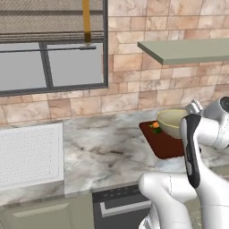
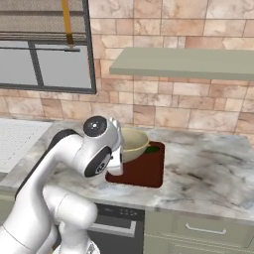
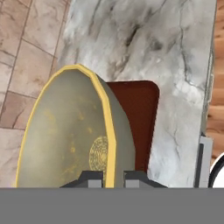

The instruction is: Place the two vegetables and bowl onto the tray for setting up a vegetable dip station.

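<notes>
Glossy white rounded arm [image 2: 54, 163] links here, dark grey joint caps, a black strip down one link; the end effector [image 3: 107, 177] shows grey-dark fingertips, seemingly blocky.

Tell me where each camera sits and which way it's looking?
Left base view: behind the arm's left, facing the counter; white arm lower right, bowl over tray.
Right base view: behind its right, same counter; arm lower left.
Hand view: on the hand, looking down; gripper pinches the bowl's rim.
All three share bowl and tray.
</notes>
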